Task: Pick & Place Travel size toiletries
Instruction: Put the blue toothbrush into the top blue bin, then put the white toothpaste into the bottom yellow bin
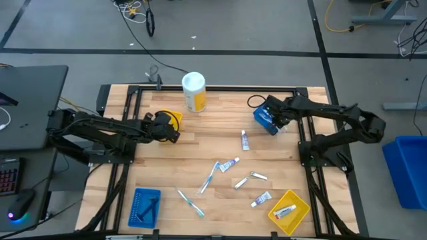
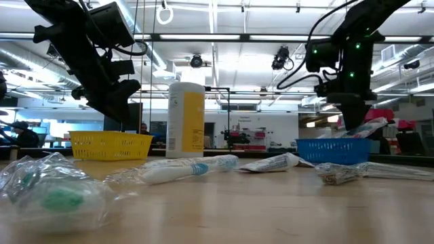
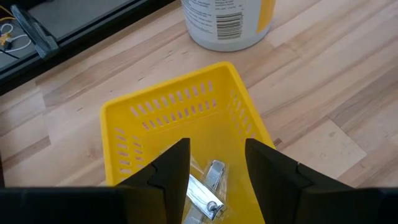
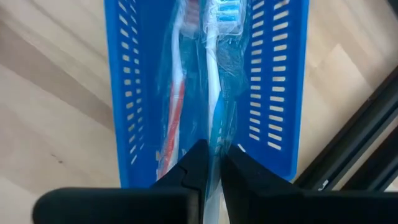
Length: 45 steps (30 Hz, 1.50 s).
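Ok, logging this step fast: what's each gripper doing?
Left gripper: open, over the yellow basket.
Right gripper: shut on a wrapped toothbrush, over the blue basket.

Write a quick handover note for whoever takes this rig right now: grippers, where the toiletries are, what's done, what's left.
Left gripper: open, over the yellow basket near the canister; a wrapped item lies inside it.
Right gripper: shut on a wrapped blue toothbrush, over the blue basket; a red toothbrush is already in there.
Done: a tube lies in the yellow tray, near edge.
Left: loose tubes and toothbrushes mid-table still need placing. The blue tray's contents can't be made out.
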Tool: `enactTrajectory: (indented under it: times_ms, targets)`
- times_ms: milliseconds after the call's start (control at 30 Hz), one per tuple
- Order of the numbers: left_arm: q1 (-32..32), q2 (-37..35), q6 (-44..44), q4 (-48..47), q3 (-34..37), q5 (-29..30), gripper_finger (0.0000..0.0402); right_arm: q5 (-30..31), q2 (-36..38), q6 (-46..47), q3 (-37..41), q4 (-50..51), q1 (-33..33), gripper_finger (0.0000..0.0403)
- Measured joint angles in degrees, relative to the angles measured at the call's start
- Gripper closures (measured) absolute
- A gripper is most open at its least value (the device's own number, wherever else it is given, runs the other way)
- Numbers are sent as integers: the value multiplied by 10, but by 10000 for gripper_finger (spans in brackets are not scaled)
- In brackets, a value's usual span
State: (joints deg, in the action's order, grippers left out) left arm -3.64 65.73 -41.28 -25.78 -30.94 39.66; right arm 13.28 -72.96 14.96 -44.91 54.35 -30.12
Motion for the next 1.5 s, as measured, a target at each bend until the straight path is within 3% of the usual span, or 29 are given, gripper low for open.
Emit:
enactTrajectory:
  times_ms: [567, 900, 1267, 1500]
  targets:
    - [0, 0, 0, 0, 0, 2, 240, 4, -16, -37, -6, -57, -10, 270]
    - [0, 0, 0, 0, 0, 4, 240, -8, -16, -48, -70, -45, 8, 269]
    - [0, 0, -1, 1, 0, 11, 240, -214, -16, -8, -113, -6, 53, 289]
    - [0, 0, -1, 1, 0, 17, 240, -222, -16, 26, -110, -50, 104, 288]
